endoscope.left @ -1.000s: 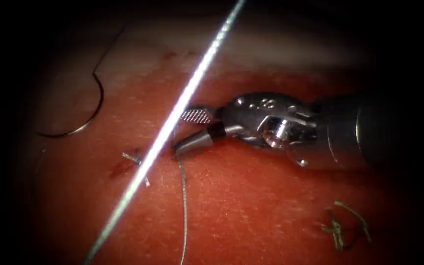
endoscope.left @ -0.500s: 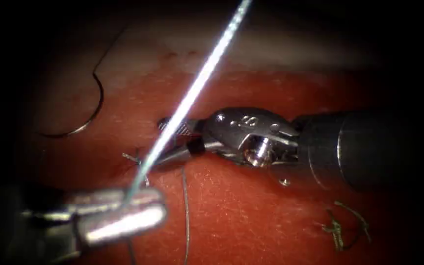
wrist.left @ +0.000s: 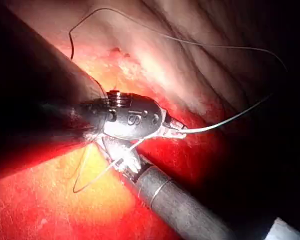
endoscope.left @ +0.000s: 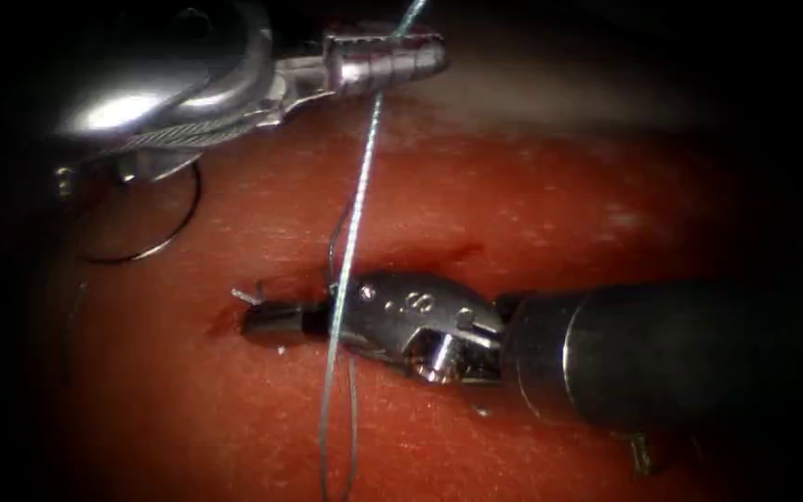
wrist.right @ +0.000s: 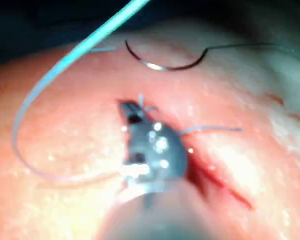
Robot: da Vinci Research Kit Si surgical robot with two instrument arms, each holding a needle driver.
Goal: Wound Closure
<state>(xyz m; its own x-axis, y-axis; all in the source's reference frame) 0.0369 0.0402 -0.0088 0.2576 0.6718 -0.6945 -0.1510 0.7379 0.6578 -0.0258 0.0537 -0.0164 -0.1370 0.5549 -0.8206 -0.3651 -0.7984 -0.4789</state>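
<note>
With the needle (endoscope.left: 162, 244) lying free left of the cut (endoscope.left: 439, 253), thread (endoscope.left: 355, 223) pinched by the left tool (endoscope.left: 388, 58) has been drawn toward the far edge of the tissue (endoscope.left: 513, 204), while the right tool (endoscope.left: 276, 318) is held at the cut with jaws pressed together, its hold unclear; steady tension is judged needed next.

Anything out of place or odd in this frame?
Nothing stands out. The needle lies free on the tissue, left of the cut. The left tool holds the thread; the right tool rests shut at the cut.
</note>
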